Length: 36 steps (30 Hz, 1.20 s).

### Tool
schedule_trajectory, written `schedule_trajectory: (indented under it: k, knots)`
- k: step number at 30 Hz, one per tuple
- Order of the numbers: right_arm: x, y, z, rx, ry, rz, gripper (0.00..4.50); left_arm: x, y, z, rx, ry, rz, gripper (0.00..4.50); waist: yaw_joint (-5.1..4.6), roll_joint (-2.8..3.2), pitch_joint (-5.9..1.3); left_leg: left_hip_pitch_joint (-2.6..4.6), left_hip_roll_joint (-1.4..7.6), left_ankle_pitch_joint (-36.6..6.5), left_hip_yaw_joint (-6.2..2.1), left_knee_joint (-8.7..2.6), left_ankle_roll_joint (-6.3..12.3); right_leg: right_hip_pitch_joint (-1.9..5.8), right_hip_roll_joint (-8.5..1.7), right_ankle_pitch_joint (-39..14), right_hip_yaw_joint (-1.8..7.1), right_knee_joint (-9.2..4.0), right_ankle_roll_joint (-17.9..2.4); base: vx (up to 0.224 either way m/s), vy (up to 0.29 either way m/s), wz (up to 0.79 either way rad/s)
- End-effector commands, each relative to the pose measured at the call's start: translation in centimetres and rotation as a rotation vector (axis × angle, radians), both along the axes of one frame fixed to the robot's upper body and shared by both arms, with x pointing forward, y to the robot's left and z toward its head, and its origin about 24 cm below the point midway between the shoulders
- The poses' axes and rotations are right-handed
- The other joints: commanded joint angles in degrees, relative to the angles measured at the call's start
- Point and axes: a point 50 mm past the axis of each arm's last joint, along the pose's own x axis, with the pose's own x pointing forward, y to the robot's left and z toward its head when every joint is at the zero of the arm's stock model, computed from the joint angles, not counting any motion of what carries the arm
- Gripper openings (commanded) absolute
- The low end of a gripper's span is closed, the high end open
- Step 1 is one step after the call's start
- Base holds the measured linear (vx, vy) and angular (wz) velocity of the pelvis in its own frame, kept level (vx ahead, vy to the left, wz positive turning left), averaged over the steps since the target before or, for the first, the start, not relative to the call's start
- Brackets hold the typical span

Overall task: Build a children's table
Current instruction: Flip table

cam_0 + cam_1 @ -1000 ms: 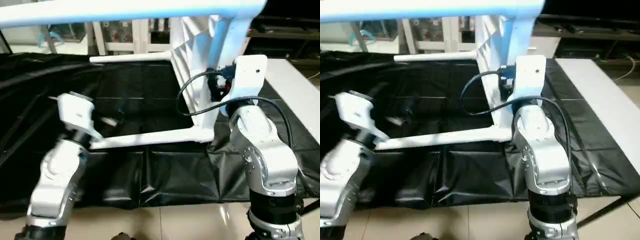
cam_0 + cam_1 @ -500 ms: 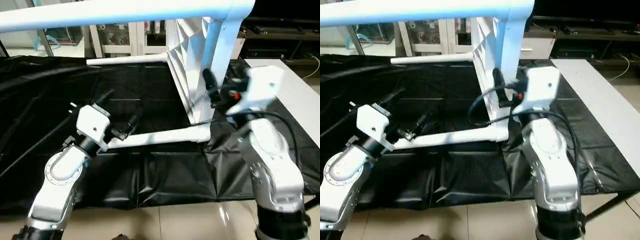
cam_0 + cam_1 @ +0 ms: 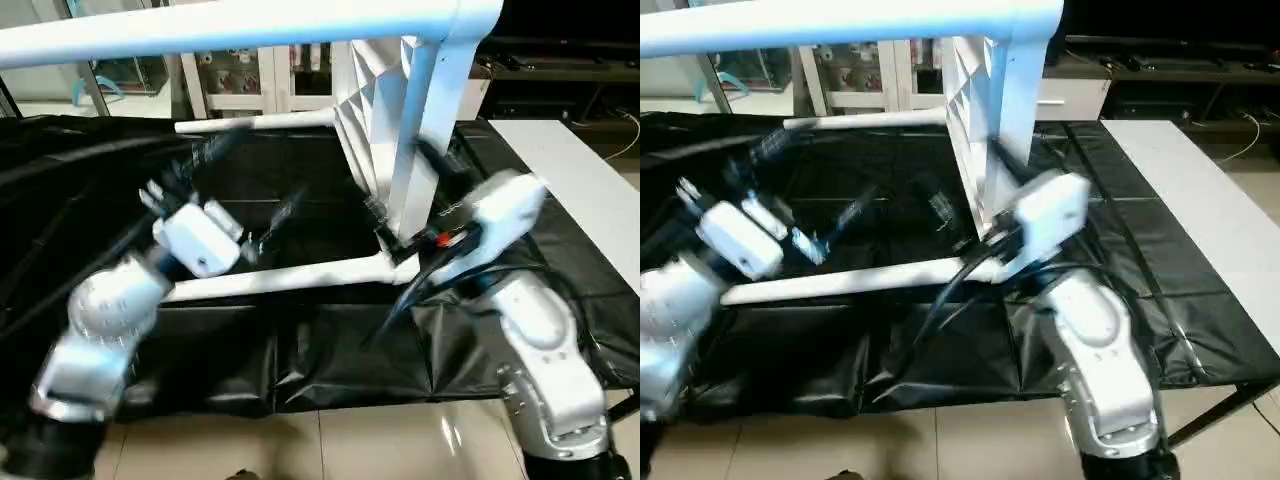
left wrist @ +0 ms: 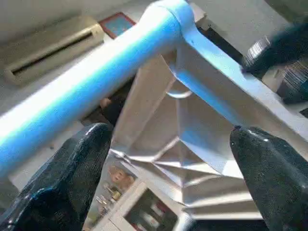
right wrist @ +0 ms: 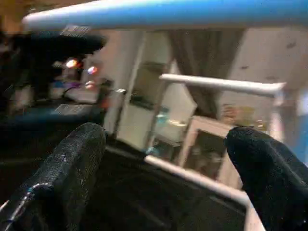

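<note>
The children's table (image 3: 400, 130) lies tipped on its side on the black-covered work table (image 3: 330, 350), tabletop (image 3: 975, 120) standing on edge with the ribbed underside facing the robot's left. Legs stick out level to the left: one lower leg (image 3: 290, 278) resting along the black cover, one far leg (image 3: 260, 122) behind it, one upper leg (image 3: 230, 28) running across the top of the head views. A near corner post (image 3: 425, 140) rises from the lower corner socket to the upper one.

Left arm: silver forearm comes up from lower left, wrist bent, left gripper (image 3: 225, 185) raised above the lower leg and pointing up toward the tabletop underside. Fingers (image 4: 72, 178) spread wide, holding nothing; the left wrist view looks between them at the upper leg and ribbed corner, well apart from them.

Right arm: forearm rises from lower right, wrist head tilted left, right gripper (image 3: 950, 210) just beside the lower corner of the tabletop, above the lower leg's socket end. Blurred, contact can't be told. Fingers (image 5: 72, 168) spread apart, nothing between them in the right wrist view.

White shelving (image 3: 250, 75) stands behind the work table; tiled floor (image 3: 330, 445) in front.
</note>
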Motion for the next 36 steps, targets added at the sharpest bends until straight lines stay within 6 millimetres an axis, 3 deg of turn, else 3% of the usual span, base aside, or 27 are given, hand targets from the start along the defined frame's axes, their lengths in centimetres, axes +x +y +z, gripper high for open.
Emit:
schedule_trajectory:
  k: [1,4,5,8,10,11,12,16,19,27,28,29,31,32,36]
  knots:
    - [0.0,0.1,-0.6,-0.040,0.010,0.021,4.37,0.3,0.1,0.3,0.022,-0.009,0.023,4.50,0.02,0.46,-3.15,0.95,3.24,-19.8,-2.14,-5.60,-2.58,1.56,-4.37,-20.5,3.42,-5.57,-6.0,0.000,0.000,0.00]
    - [0.2,0.5,-1.9,-0.085,0.043,0.034,4.37,0.8,0.7,2.1,0.046,-0.094,0.080,4.50,0.02,0.07,-3.30,1.00,3.18,-18.9,-2.00,-5.48,-2.37,1.43,-4.19,-19.3,3.37,-5.56,-6.2,0.000,0.000,0.00]
    - [0.2,0.5,-1.9,-0.085,0.043,0.034,4.37,0.8,0.7,2.1,0.046,-0.094,0.080,4.50,0.02,0.07,-3.30,1.00,3.18,-18.9,-2.00,-5.48,-2.37,1.43,-4.19,-19.3,3.37,-5.56,-6.2,0.000,0.000,0.00]
    - [1.0,0.5,-3.3,-0.119,0.132,-0.013,4.37,1.5,2.3,4.6,0.115,-0.195,0.188,4.50,0.00,0.05,-3.46,0.83,3.14,-16.9,-2.09,-5.40,-2.15,1.67,-4.12,-15.8,3.26,-5.04,-7.4,0.000,0.000,0.00]
    - [1.0,0.5,-3.3,-0.119,0.132,-0.013,4.37,1.5,2.3,4.6,0.115,-0.195,0.188,4.50,-0.05,0.20,-3.44,0.77,3.06,-16.4,-2.08,-5.37,-2.30,1.73,-4.12,-14.9,3.27,-4.81,-7.8,0.000,0.000,0.00]
    - [1.4,0.3,-4.1,-0.150,0.171,-0.043,4.37,2.1,3.5,5.9,0.151,-0.232,0.271,4.50,-0.05,0.04,-3.41,0.77,3.10,-16.3,-2.02,-5.38,-2.38,1.74,-4.11,-14.8,3.28,-4.86,-7.9,0.000,0.000,0.00]
    - [1.5,0.4,-4.4,-0.153,0.182,-0.048,4.37,2.5,4.2,6.7,0.161,-0.257,0.334,4.50,0.01,0.29,-3.51,0.92,3.04,-16.2,-2.04,-5.29,-2.45,1.63,-4.18,-14.7,3.33,-4.75,-8.0,0.000,0.000,0.00]
    - [1.5,0.5,-4.4,-0.123,0.195,-0.034,4.37,3.0,5.0,7.7,0.202,-0.304,0.427,4.50,0.09,0.31,-3.58,0.90,3.23,-15.5,-2.09,-5.26,-2.64,1.72,-4.32,-12.7,3.35,-4.61,-8.5,0.000,0.000,0.00]
    - [0.9,1.1,-4.2,-0.061,0.199,0.069,4.37,3.3,5.3,8.7,0.282,-0.366,0.468,4.50,0.07,0.43,-3.61,0.81,3.23,-16.2,-2.16,-5.31,-2.05,1.77,-4.29,-12.1,3.32,-4.59,-8.5,0.000,0.000,0.00]
    - [-0.4,2.1,-2.6,0.003,0.121,0.218,4.37,4.8,6.8,8.7,0.400,-0.284,0.544,4.50,0.35,0.66,-3.42,0.99,3.34,-18.7,-2.37,-5.44,-2.66,1.46,-4.59,-15.0,3.38,-4.81,-8.6,0.000,0.000,0.00]
    - [-0.5,2.1,-2.4,0.010,0.113,0.226,4.37,4.9,7.0,8.6,0.402,-0.265,0.546,4.50,0.44,1.10,-3.41,1.04,3.37,-19.3,-2.47,-5.47,-2.87,1.36,-4.61,-15.6,3.40,-4.81,-8.5,0.000,0.000,0.00]
    - [-0.5,2.2,-2.4,0.011,0.112,0.227,4.37,4.9,7.0,8.6,0.402,-0.263,0.546,4.50,0.34,0.95,-3.40,1.00,3.39,-19.4,-2.44,-5.52,-2.98,1.36,-4.54,-15.5,3.40,-4.88,-8.5,0.000,0.000,0.00]
    - [-0.6,2.2,-2.3,0.019,0.105,0.234,4.50,4.9,7.1,8.6,0.403,-0.253,0.549,4.23,0.46,0.93,-3.40,1.12,3.42,-20.4,-2.51,-5.59,-3.35,1.27,-4.59,-15.8,3.36,-4.88,-9.0,0.000,0.000,0.00]
    - [-0.6,2.2,-2.2,0.022,0.103,0.235,4.50,4.9,7.2,8.6,0.397,-0.246,0.543,4.17,0.54,1.21,-3.40,1.16,3.41,-20.7,-2.54,-5.57,-3.44,1.22,-4.63,-15.9,3.38,-4.88,-9.1,0.000,0.000,0.00]
    - [-0.7,2.2,-2.2,0.024,0.095,0.234,4.50,5.0,7.4,8.4,0.376,-0.219,0.544,3.77,0.63,1.10,-3.38,1.10,3.39,-21.6,-2.60,-5.62,-3.58,1.23,-4.66,-16.4,3.38,-4.97,-9.2,0.000,0.000,0.00]
